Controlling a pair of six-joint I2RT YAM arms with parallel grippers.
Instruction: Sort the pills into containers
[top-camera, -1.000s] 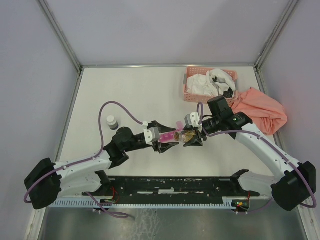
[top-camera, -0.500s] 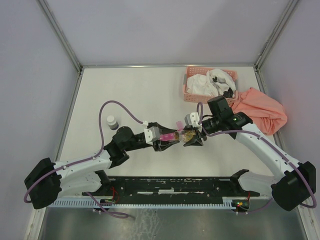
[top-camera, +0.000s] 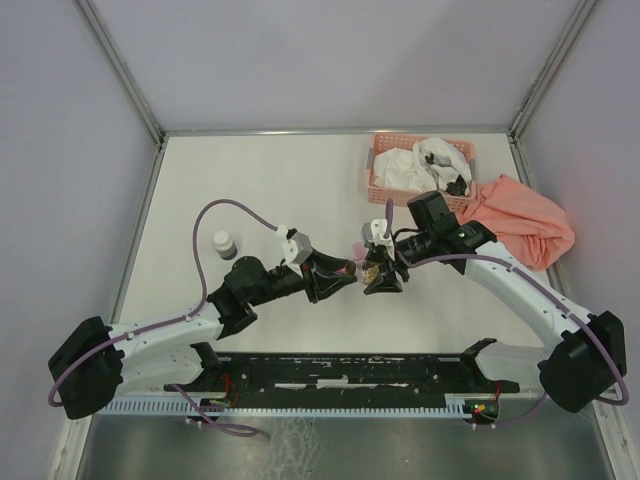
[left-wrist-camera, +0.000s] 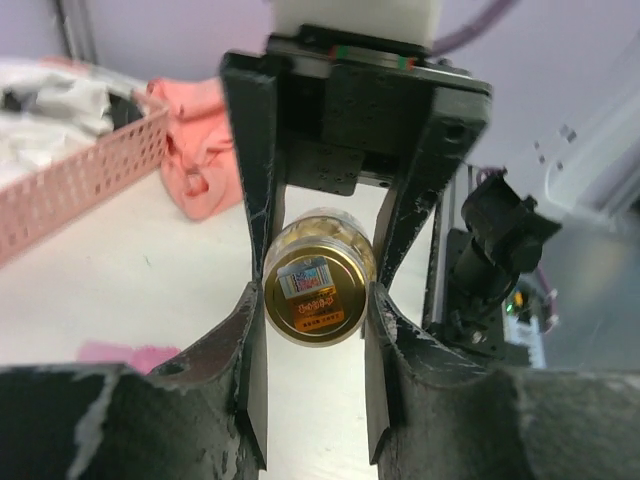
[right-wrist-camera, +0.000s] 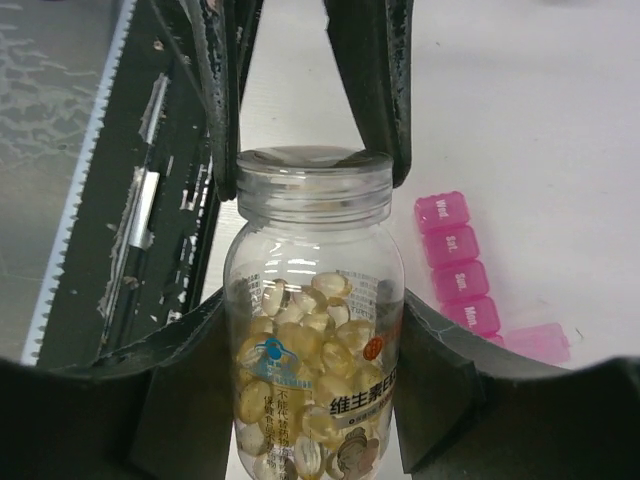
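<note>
A clear bottle (right-wrist-camera: 315, 350) full of yellow softgel pills (right-wrist-camera: 310, 330) hangs over the table, and my right gripper (right-wrist-camera: 315, 320) is shut on its body. My left gripper (left-wrist-camera: 315, 310) is shut on the bottle's gold-topped cap (left-wrist-camera: 313, 295), one finger pressed on each side. In the top view the two grippers meet at the bottle (top-camera: 372, 270), left gripper (top-camera: 343, 274) facing right gripper (top-camera: 380, 277). The containers, a slim pink organizer strip (right-wrist-camera: 455, 265), lie on the table just beside and below the bottle; the arms mostly hide them from above.
A small white-capped bottle (top-camera: 226, 243) stands behind my left arm. A salmon lattice basket (top-camera: 377, 175) with white items sits at the back right, and an orange cloth (top-camera: 520, 225) lies beside it. The black base rail (top-camera: 350, 375) runs along the near edge.
My left gripper has turned and closed on the bottle's cap. The right arm has turned slightly with the bottle still in its grip.
</note>
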